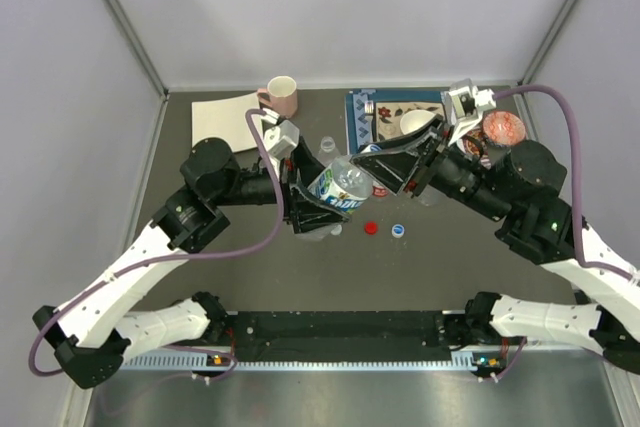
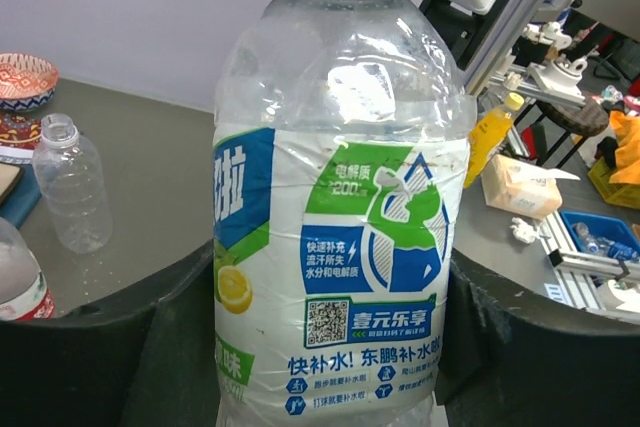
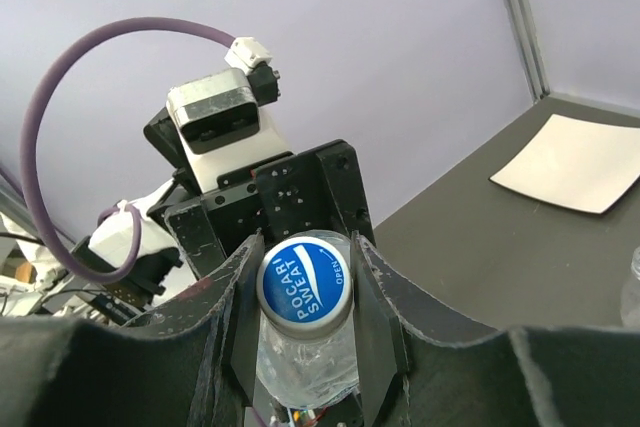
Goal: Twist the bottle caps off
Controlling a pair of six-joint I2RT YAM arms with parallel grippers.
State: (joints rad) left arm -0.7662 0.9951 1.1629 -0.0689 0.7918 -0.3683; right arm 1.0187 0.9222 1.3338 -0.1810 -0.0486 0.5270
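Note:
My left gripper is shut on a clear bottle with a white, green and blue label and holds it above the table. In the left wrist view the bottle fills the frame between the black fingers. My right gripper is closed around its blue cap, marked OPEN, with a finger on each side. A loose red cap and a loose blue cap lie on the table. An uncapped clear bottle and a red-labelled bottle stand nearby.
A pink mug and a white sheet are at the back left. A patterned mat with a white bowl and a red bowl are at the back right. Walls enclose the table.

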